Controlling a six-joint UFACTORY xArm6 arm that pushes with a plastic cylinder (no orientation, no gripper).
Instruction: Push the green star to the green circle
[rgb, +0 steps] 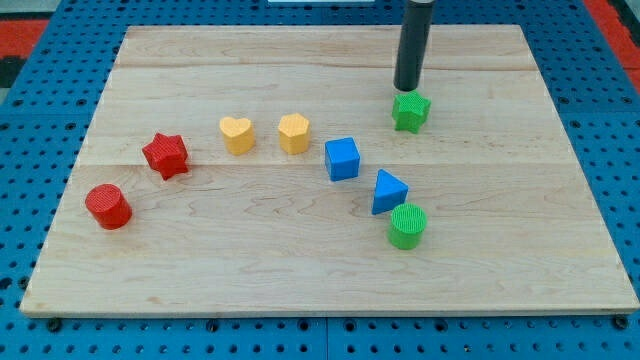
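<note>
The green star sits in the upper right part of the wooden board, and my tip is right at its top edge — touching it or just about, on the side farthest from the goal. That looks like a sound place to push from, since the green circle lies toward the view's bottom, almost straight below the star and well apart from it. So the task reads as barely begun: the approach is made, the contact side is chosen, but the whole travel down the board is left to do. The path is not quite free — the blue triangle stands just above the green circle, touching or nearly touching it, and the blue cube is near it, a little to the view's left; a straight push down would likely run the star into the triangle, so I judge the line should bear slightly to the view's right. There are no fingers here to open or close — the arm ends in a plain dark rod that holds nothing and can only shove. The other blocks lie well off to the view's left, clear of the route. No brand, label or writing can be read anywhere.
</note>
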